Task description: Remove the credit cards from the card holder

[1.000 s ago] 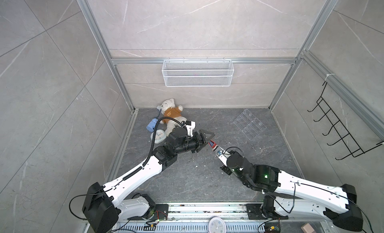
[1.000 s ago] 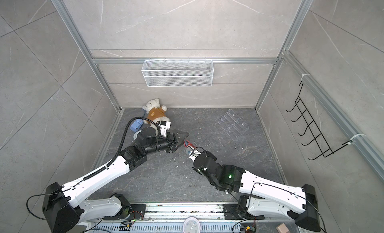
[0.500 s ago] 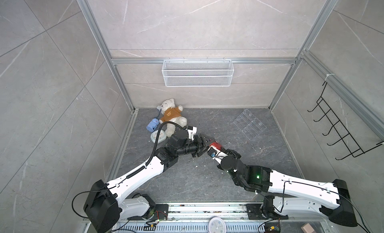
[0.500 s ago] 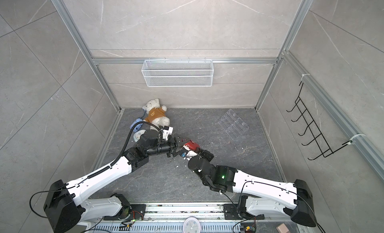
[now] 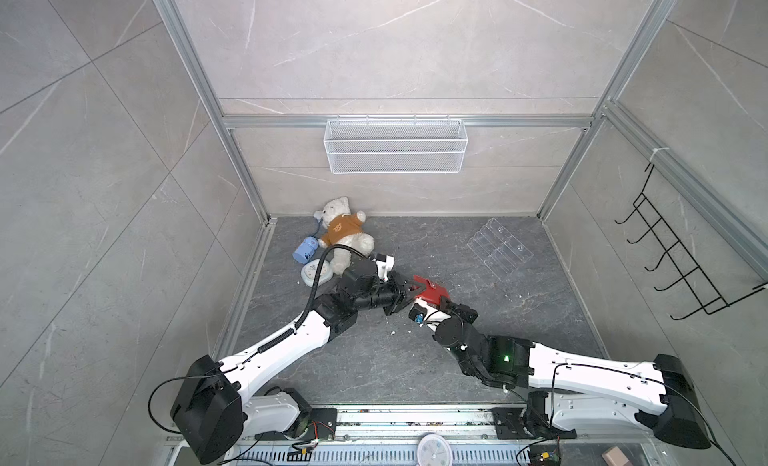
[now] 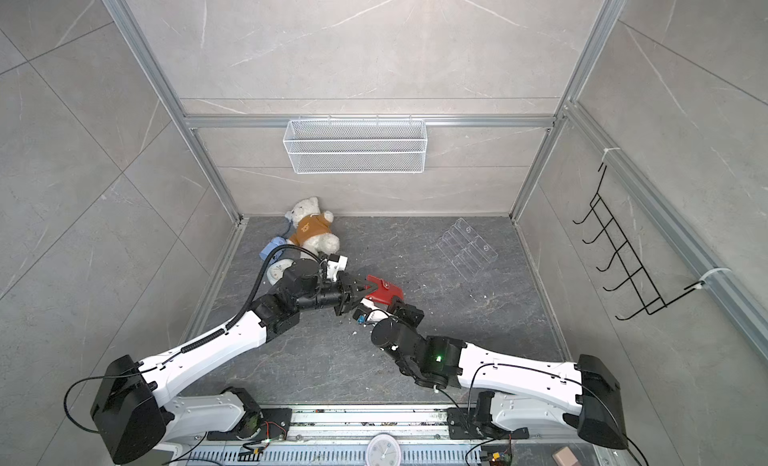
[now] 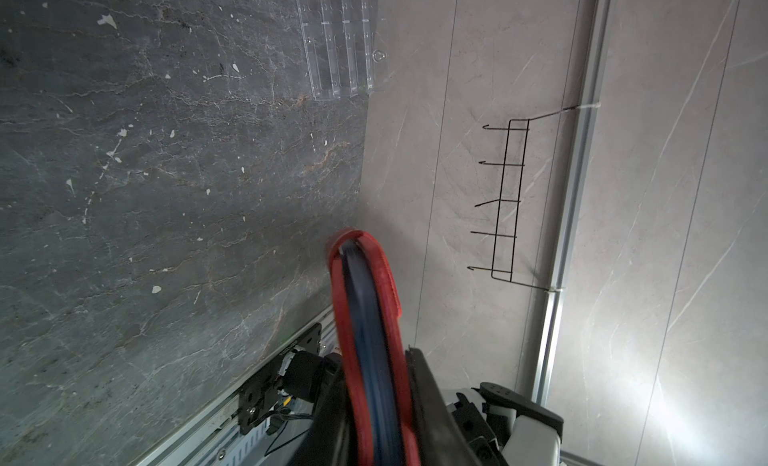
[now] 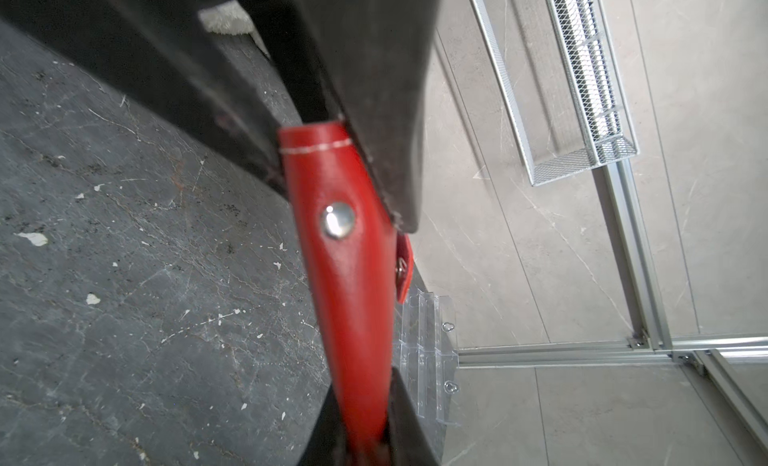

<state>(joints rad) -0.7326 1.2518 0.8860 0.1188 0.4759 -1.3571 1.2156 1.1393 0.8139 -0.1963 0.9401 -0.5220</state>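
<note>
Card holder [image 5: 432, 295] aloft, edges in left hand [image 5: 409, 292], right hand [image 5: 430, 309]

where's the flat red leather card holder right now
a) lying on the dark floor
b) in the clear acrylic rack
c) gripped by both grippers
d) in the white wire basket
c, the card holder is pinched by the left gripper and the right gripper, as each wrist view shows
</note>
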